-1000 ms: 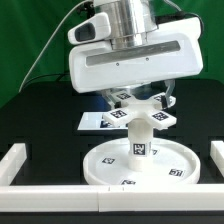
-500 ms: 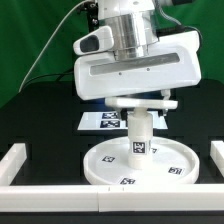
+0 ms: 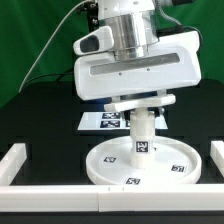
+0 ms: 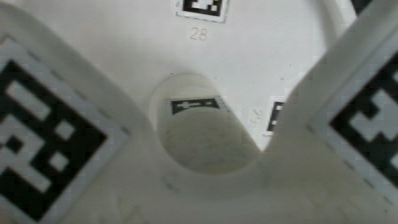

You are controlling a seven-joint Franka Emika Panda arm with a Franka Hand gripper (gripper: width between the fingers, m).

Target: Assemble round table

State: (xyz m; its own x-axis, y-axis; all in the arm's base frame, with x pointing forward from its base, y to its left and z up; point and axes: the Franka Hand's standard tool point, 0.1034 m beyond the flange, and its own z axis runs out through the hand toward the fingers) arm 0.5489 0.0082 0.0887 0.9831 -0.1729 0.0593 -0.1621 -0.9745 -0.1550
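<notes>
Leg (image 3: 141, 130) stands upright at the centre of the round disc (image 3: 140, 163), which lies flat inside the border wall (image 3: 20, 158). Cross-shaped base (image 3: 140, 103) sits level on or just over the leg's top, directly under the gripper (image 3: 140, 98); the fingers clamp it. We judge leg and disc joined, roughly two thirds through. Left to do: seat and tighten the base, then release.

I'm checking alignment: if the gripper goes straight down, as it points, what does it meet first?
Likely the top of the upright leg, through the cross-shaped base that the gripper holds; whether they already touch is unclear.
</notes>
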